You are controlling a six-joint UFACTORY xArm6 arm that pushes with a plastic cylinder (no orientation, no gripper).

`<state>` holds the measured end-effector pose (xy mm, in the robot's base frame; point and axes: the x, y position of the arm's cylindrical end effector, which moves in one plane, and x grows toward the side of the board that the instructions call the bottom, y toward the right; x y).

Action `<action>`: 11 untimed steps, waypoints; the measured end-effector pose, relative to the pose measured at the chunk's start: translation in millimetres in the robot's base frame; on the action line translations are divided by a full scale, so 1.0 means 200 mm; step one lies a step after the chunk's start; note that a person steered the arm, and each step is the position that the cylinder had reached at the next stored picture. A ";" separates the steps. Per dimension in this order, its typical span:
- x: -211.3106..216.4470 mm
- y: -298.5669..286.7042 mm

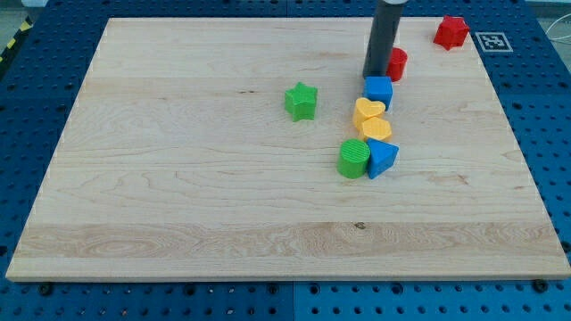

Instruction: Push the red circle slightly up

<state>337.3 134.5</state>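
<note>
Honestly, hard to call this far along. Red circle (397, 63) sits near the view's top, right of centre, half hidden behind the rod, just above the blue cube (378, 91). My tip (373, 75) rests on the counter (178, 178) touching or just beside the circle's left edge, not below it. Looks like the push upward is either barely started or not lined up yet; probably needs getting under the circle first. No fingers on this rig, just a bare rod, so nothing to open or close. Below the cube: yellow heart (368, 111), second yellow block (377, 128), green cylinder (354, 159), blue triangle (383, 158). Green star (302, 101) off to the left, red star (451, 32) up in the corner.
</note>
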 end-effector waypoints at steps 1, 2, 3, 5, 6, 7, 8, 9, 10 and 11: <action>0.07 0.11; 0.12 0.22; 0.11 0.31; 0.00 0.26; -0.01 0.23; 0.06 0.23; 0.08 0.19; 0.02 0.13; -0.11 0.10; -0.20 0.10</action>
